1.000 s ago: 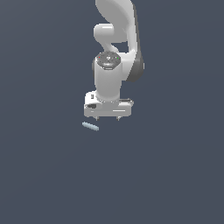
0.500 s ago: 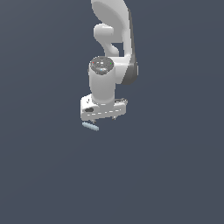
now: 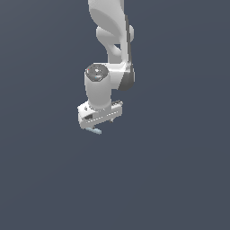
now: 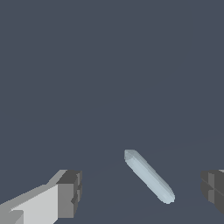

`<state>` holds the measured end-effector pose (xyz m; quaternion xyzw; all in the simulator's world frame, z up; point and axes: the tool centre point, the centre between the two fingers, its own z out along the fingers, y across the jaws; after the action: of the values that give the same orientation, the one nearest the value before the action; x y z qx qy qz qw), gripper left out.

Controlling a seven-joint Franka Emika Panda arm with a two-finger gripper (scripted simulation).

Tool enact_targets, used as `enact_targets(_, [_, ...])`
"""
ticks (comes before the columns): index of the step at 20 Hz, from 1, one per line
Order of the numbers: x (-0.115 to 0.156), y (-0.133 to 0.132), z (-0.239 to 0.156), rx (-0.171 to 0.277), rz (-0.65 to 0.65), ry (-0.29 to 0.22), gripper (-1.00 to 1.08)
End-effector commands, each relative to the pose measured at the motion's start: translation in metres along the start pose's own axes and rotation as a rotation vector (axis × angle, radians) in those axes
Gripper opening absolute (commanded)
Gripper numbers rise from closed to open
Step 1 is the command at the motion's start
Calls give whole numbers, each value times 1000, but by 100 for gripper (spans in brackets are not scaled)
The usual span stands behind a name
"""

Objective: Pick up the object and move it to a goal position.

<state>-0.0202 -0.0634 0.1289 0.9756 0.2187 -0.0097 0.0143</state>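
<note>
The object (image 4: 148, 176) is a thin pale light-blue rod with rounded ends, lying flat on the dark grey floor. In the wrist view it lies between my two dark fingertips (image 4: 70, 192), touching neither, and slanted across the gap. My gripper (image 4: 142, 192) is open. In the exterior view the white arm hangs down over the rod, and the object (image 3: 95, 130) shows just below the gripper (image 3: 96, 124), partly hidden by the hand.
A plain dark grey floor (image 3: 170, 179) spreads out on every side of the arm. No other object, container or edge shows in either view.
The arm has swung toward the exterior view's left and come down, so the gripper now sits right over the rod. The rod has stayed where it lay.
</note>
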Motion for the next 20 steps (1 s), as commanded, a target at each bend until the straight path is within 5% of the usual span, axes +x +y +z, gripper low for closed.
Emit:
enact_targets(1, [-4,4,6,1,-58,1,100])
enact_targets(20, [-40,31,46,10,-488,16,100])
